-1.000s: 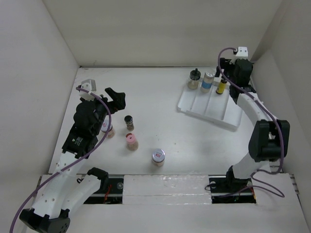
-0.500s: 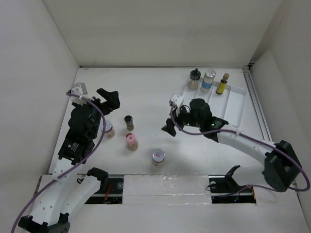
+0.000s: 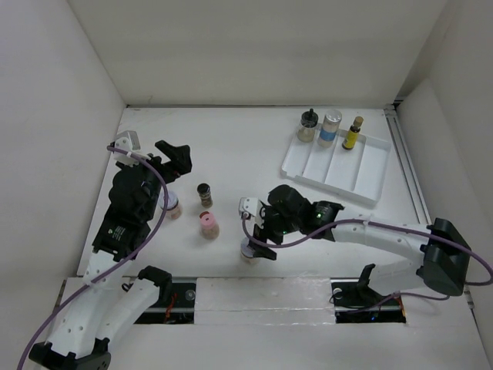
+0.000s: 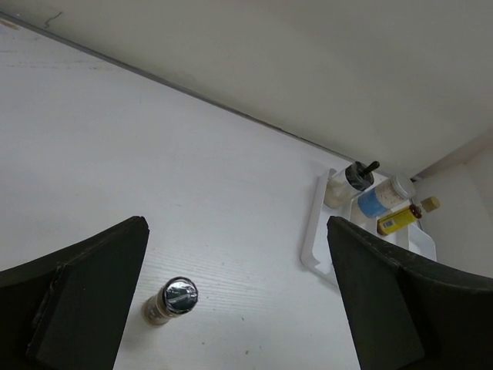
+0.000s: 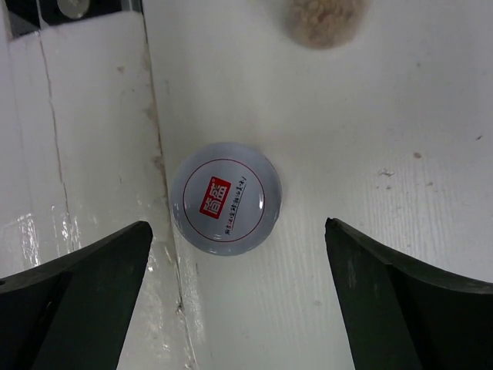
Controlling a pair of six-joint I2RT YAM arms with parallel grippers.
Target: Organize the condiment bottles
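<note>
Three condiment bottles stand at the back of the white divided tray (image 3: 360, 182): a black-capped pale one (image 3: 308, 126), a silver-lidded blue-labelled one (image 3: 331, 128) and a slim yellow one (image 3: 353, 133). On the table stand a small dark bottle (image 3: 204, 194) (image 4: 171, 299), a pink-lidded jar (image 3: 209, 225) and two jars with red-marked lids. One of these (image 3: 170, 205) is by the left arm. The other (image 3: 248, 251) (image 5: 225, 197) is at the front, under my right gripper (image 3: 258, 240) (image 5: 239, 297), which is open above it. My left gripper (image 3: 179, 160) (image 4: 239, 308) is open and empty, above the table.
White walls close the table in at the left, back and right. A taped white strip (image 3: 262, 291) (image 5: 85, 139) runs along the front edge, right beside the front jar. The tray (image 4: 314, 231) shows far off in the left wrist view.
My right arm has swung from the tray at the back right down to the front middle, over the red-marked jar. My left arm shifted slightly early on, then stayed still.
</note>
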